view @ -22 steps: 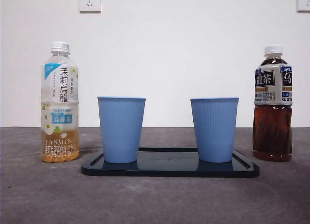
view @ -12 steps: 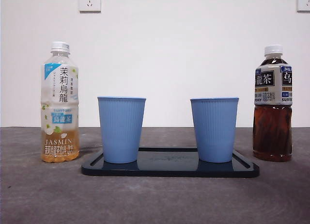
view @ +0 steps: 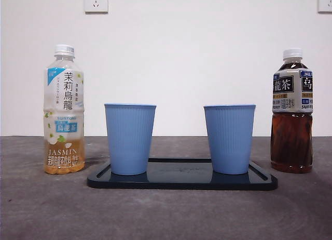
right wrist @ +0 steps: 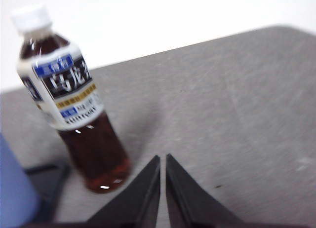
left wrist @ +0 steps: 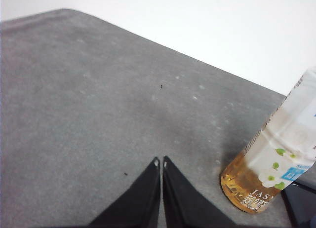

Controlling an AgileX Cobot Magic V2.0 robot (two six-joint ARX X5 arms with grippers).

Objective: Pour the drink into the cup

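Left gripper [left wrist: 161, 164]: jaws pressed together, tips meeting, holding nothing; it hangs above bare table, near the jasmine tea bottle.
Right gripper [right wrist: 162, 161]: jaws pressed together with only a hairline gap, holding nothing; it hangs over the table, near the oolong tea bottle.
Jasmine tea bottle [view: 64, 111]: stands upright on the table at the left of the front view, long axis vertical, white cap on and pointing up. Pale amber drink fills only its lower part. It is just beside the tray's left end, not touching it.
Oolong tea bottle [view: 292, 112]: stands upright at the right of the front view, long axis vertical, white cap on. Dark brown drink reaches up to the shoulder. It is just beside the tray's right end.
Left cup [view: 129, 138]: blue, ribbed, upright, mouth up, on the tray's left half.
Right cup [view: 229, 138]: blue, ribbed, upright, mouth up, on the tray's right half, well apart from the left cup.
Tray [view: 181, 180]: flat, dark, with a low rim, lying between the two bottles.
Obstructions: nothing lies between either gripper and its nearest bottle.
Table [view: 166, 214]: grey, matte, faintly mottled.
Wall [view: 197, 53]: plain white, with a socket [view: 96, 1] high up and a second socket [view: 324, 1] at the top right edge.
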